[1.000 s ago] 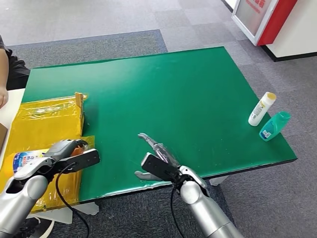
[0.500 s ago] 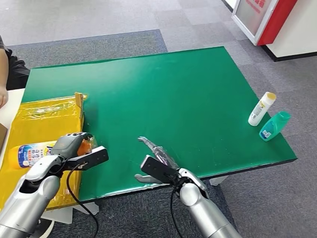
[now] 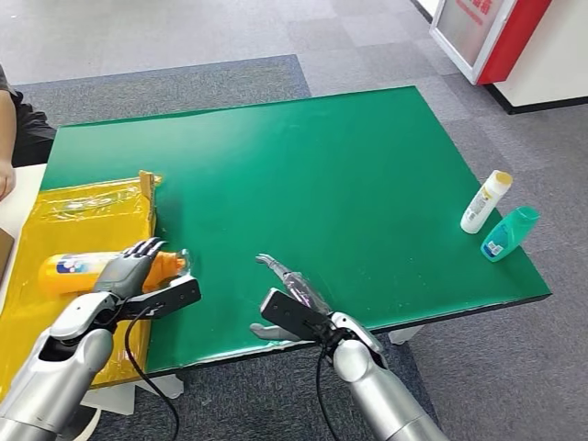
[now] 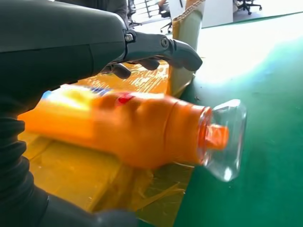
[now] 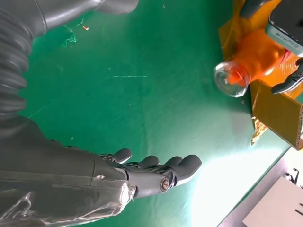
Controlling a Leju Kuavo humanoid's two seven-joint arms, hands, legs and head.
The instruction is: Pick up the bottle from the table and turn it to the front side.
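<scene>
the orange bottle (image 3: 83,269) lies on its side at the lower left of the head frame, over the yellow taped cardboard box (image 3: 83,216), with its clear cap (image 4: 225,139) pointing toward the green table (image 3: 346,175). its printed label shows partly, near the base end.

the left hand (image 3: 129,276) sits around the bottle's cap-end half. in the left wrist view the fingers (image 4: 161,47) are stretched out above the body rather than wrapped, and the thumb lies below it; whether there is firm contact cannot be told, so treat the hold as loose at best.

step in hand, by judgement: letting go of the bottle on the box. close the fingers fully before any further roll, keep the bottle level, and stop once the label is square to the camera. a slack hold risks a drop onto the box.

the right hand (image 3: 288,294) hovers at the table's near edge, lower centre, fingers extended and apart, holding nothing. a white tube (image 3: 485,202) and a teal bottle (image 3: 510,232) stand at the right edge.
</scene>
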